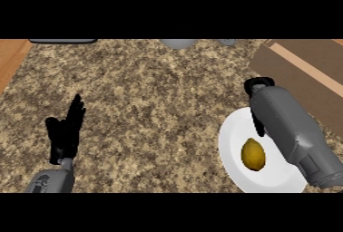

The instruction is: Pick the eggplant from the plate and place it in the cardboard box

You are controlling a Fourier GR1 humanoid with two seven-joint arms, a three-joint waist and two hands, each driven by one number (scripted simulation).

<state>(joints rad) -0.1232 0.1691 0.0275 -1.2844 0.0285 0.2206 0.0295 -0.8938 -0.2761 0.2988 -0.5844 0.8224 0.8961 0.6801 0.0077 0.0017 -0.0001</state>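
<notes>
A white plate (pixel 275 176) lies at the lower right of the speckled counter, and on it rests a yellow, lemon-shaped object (pixel 253 154). No eggplant shows anywhere. My right forearm reaches across the plate toward the cardboard box (pixel 305 68) at the upper right. Only a small black part of my right hand (pixel 259 84) shows past the forearm, close to the box's near edge, and whatever it may hold is hidden. My left hand (pixel 66 132) rests open at the lower left with its fingers up, far from the plate.
A grey round object (pixel 178 43) and a smaller grey one (pixel 227 41) sit at the counter's far edge. A dark flat item (pixel 64 41) lies at the top left. A wooden surface (pixel 10 59) borders the counter on the left.
</notes>
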